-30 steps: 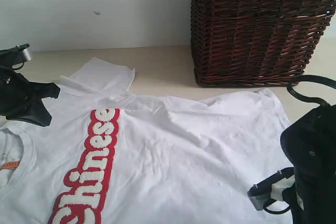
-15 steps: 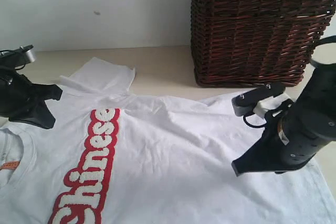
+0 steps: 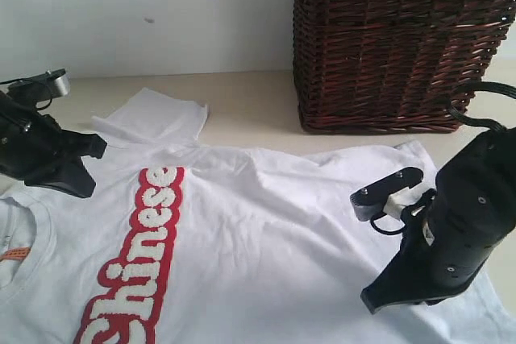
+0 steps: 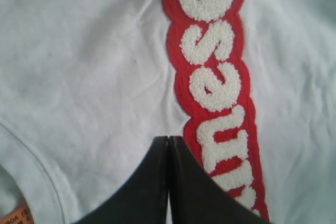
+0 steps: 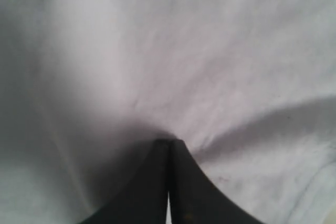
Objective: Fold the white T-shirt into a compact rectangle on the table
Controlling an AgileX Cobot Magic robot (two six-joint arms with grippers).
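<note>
The white T-shirt [image 3: 266, 231] lies spread face up on the bench [image 3: 250, 102], directly in front of the wicker basket [image 3: 395, 38]. Its hem end is just beside the basket's base and its neck end is well apart from it. No fold looks to have been made yet.

The left gripper [image 3: 81, 187] hangs over the chest, far from the basket, beside the red band [image 3: 137, 263]. Its jaws are pressed together and empty. The right gripper [image 3: 371, 302] is low over the hem end in front of the basket, its jaws likewise closed on nothing. In the right wrist view the tips seem to dent the cloth.

The step in hand appears to be smoothing the hem end with the right arm before the first fold, while the left hovers.
- Part the jaws before pinching, since closed tips will only push wrinkles ahead of them.
- Take the shoulder and the hem on the same long edge.
- Lift both together at an even height.
- Carry the edge across parallel to the red band so the crease stays straight.
- Tuck the sleeve [image 3: 157, 114], which points toward the wall beside the basket, inward first.

Counted:
- one T-shirt
- one red band
- one orange neck tag [image 3: 14, 254]
- one sleeve in view
- one basket
- one bench
- two grippers
</note>
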